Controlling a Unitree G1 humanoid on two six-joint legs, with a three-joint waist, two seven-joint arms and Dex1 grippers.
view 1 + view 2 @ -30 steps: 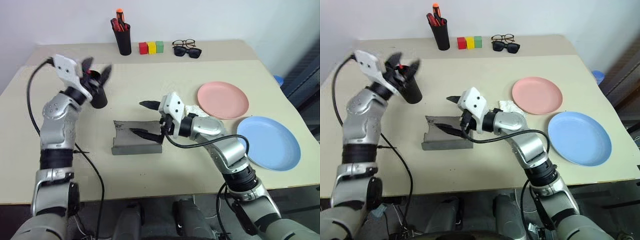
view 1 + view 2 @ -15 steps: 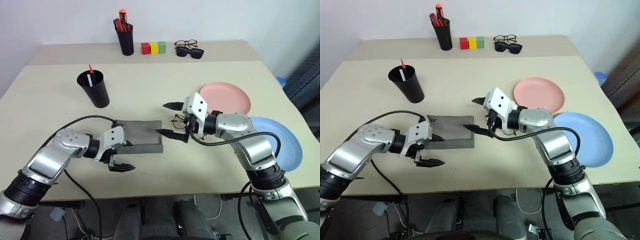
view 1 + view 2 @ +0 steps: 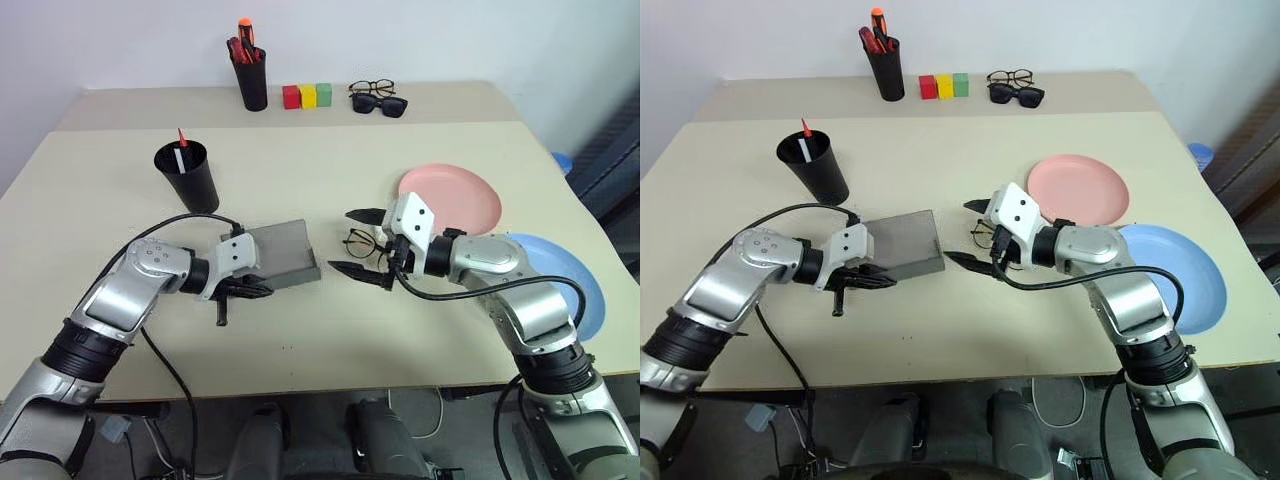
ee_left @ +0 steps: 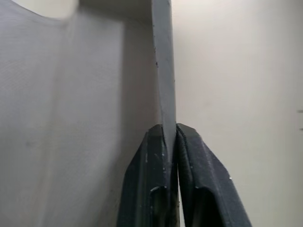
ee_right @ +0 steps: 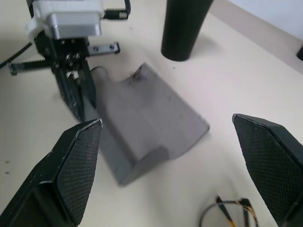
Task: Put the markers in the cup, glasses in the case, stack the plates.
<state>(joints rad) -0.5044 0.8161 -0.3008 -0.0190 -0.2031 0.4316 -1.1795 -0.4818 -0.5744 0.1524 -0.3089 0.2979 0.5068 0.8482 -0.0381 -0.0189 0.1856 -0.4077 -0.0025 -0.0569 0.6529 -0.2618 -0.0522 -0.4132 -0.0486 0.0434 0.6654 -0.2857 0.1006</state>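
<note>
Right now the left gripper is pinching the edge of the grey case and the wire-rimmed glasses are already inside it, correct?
Not quite. The left gripper is shut on the case edge, but the glasses lie on the table beside the case, in front of the open right gripper. The left eye view shows this.

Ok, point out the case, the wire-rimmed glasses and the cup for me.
case [image 3: 281, 254], left eye view, on its flat grey top.
glasses [image 3: 359, 242], left eye view, on the near lens rim.
cup [image 3: 194, 185], left eye view, on its black side wall.
</note>
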